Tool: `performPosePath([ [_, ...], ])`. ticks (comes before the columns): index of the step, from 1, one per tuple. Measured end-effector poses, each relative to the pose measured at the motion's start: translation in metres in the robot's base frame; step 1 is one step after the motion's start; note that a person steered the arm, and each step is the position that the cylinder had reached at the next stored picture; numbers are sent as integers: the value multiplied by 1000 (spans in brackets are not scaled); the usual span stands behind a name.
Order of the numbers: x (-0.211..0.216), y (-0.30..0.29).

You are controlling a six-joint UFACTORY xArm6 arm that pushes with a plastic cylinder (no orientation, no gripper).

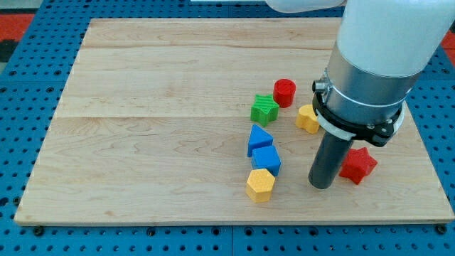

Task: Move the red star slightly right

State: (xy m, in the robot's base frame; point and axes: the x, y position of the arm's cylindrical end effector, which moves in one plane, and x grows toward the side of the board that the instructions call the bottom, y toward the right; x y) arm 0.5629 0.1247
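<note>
The red star (359,165) lies on the wooden board at the view's lower right. My tip (320,185) rests on the board just left of the star, close to it or touching it. The dark rod and the white arm above it hide part of the star's left side. A yellow block (307,119) sits above the tip, partly behind the arm.
A red cylinder (284,92) and a green star (264,109) sit near the middle right. A blue triangle (259,138), a blue cube-like block (266,159) and a yellow hexagon (260,185) form a column left of the tip. The board's right edge (431,163) is near the red star.
</note>
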Motion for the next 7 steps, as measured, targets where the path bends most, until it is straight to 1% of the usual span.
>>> performPosePath([
  [6, -1, 4],
  [7, -3, 26],
])
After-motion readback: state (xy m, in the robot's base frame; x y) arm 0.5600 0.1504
